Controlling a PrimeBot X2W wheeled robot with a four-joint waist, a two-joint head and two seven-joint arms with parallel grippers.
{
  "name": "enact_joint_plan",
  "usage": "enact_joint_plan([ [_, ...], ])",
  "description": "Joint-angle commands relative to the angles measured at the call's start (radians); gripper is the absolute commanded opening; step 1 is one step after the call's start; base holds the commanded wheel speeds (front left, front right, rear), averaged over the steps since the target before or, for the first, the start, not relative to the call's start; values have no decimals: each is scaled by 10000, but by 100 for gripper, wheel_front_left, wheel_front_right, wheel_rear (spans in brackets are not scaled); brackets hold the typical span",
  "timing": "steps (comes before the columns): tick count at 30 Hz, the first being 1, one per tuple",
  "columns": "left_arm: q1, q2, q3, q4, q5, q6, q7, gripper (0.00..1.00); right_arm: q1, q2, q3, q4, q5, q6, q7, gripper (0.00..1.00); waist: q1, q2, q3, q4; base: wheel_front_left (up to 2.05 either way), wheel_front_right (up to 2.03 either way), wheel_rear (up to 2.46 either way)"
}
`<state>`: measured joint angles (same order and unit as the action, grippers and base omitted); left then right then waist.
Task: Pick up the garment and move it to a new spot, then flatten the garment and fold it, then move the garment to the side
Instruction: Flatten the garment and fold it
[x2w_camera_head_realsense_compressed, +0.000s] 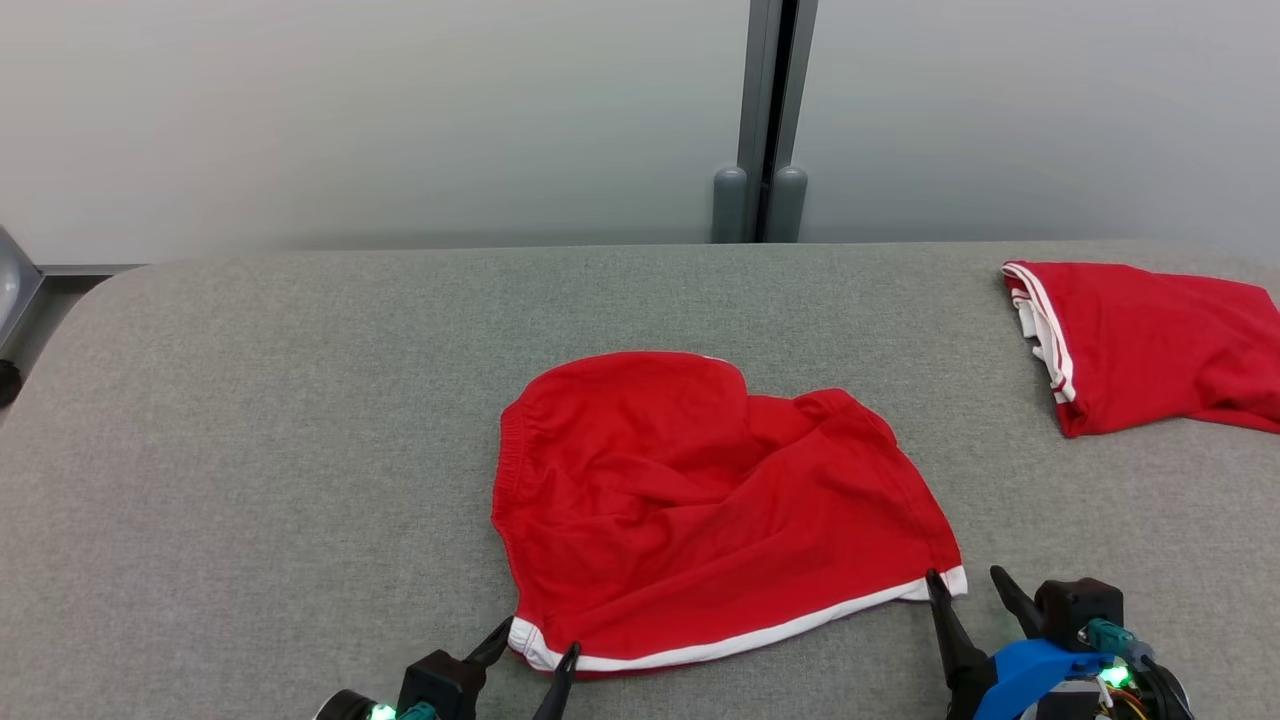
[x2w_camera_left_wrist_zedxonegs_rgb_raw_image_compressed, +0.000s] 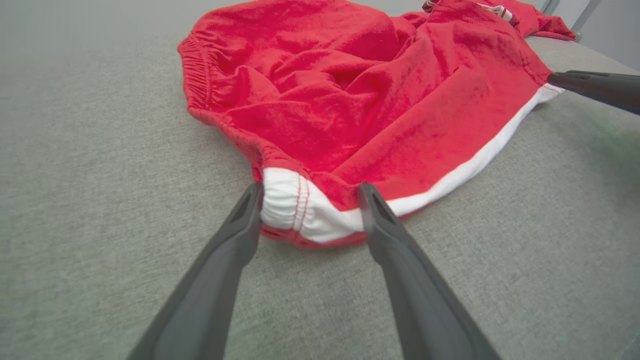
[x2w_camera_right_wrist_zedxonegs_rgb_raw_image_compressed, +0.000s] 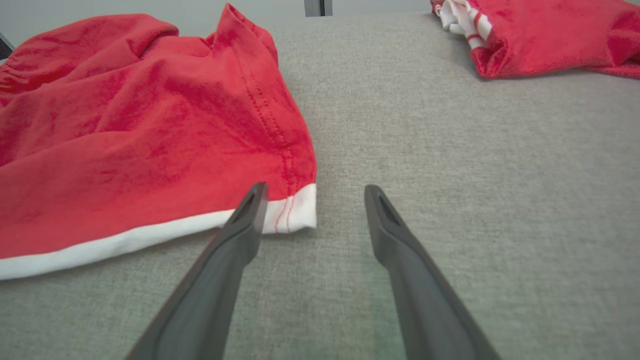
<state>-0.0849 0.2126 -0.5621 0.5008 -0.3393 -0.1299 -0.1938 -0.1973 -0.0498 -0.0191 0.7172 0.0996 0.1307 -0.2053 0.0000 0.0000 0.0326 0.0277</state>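
A red garment (x2w_camera_head_realsense_compressed: 700, 500) with a white hem band lies crumpled in the middle of the grey table (x2w_camera_head_realsense_compressed: 250, 450). My left gripper (x2w_camera_head_realsense_compressed: 535, 640) is open at the garment's near left corner (x2w_camera_left_wrist_zedxonegs_rgb_raw_image_compressed: 300, 210), one finger on each side of the white hem. My right gripper (x2w_camera_head_realsense_compressed: 965, 585) is open at the near right corner (x2w_camera_right_wrist_zedxonegs_rgb_raw_image_compressed: 295, 210); its left finger lies over the white band and its right finger is over bare table. The right gripper's fingertip (x2w_camera_left_wrist_zedxonegs_rgb_raw_image_compressed: 575, 80) also shows in the left wrist view.
A second red piece with white trim (x2w_camera_head_realsense_compressed: 1150, 340) lies folded at the table's far right edge, also visible (x2w_camera_right_wrist_zedxonegs_rgb_raw_image_compressed: 540, 35) in the right wrist view. A pale wall with a grey post (x2w_camera_head_realsense_compressed: 770, 120) stands behind the table.
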Motion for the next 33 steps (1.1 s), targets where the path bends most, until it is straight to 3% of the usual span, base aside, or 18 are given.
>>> enact_joint_plan([
  [1, -220, 52, -171, 92, -104, -14, 39, 100, -247, -16, 42, 268, 46, 1, -107, 100, 0, 0, 31, 16, 0, 0, 0],
  [12, -845, 274, -1508, 574, -708, -15, 112, 100, -1206, -10, 564, 2305, 341, 1, -432, 100, 0, 0, 133, 71, 0, 0, 0],
  [13, -882, 279, -1577, 610, -778, -15, 120, 100, -1255, -8, 657, 2438, 416, 3, -463, 88, 0, 0, 136, 80, 0, 0, 0],
  [14, -909, 293, -1653, 647, -855, -15, 106, 70, -1305, -5, 758, 2558, 513, 3, -476, 38, 0, 0, 140, 90, 0, 0, 0],
  [15, -912, 305, -1716, 693, -936, -15, 91, 26, -1335, -5, 888, 2649, 643, 3, -496, 0, 0, 0, 141, 95, 0, 0, 0],
  [16, -921, 326, -1764, 748, -1001, -15, 75, 0, -1356, -5, 1000, 2714, 760, 3, -502, 0, 0, 0, 140, 95, 0, 0, 0],
  [22, -969, 345, -1836, 953, -1273, -15, -134, 0, -869, -11, 1234, 2427, 1223, 1, -581, 0, 0, 0, 7, 118, 0, 0, 0],
  [33, -573, 732, -1440, -376, -1562, 120, -515, 0, 711, -220, 2110, -721, 1929, 1, -568, 0, 0, 0, 7, -136, 0, 0, 0],
])
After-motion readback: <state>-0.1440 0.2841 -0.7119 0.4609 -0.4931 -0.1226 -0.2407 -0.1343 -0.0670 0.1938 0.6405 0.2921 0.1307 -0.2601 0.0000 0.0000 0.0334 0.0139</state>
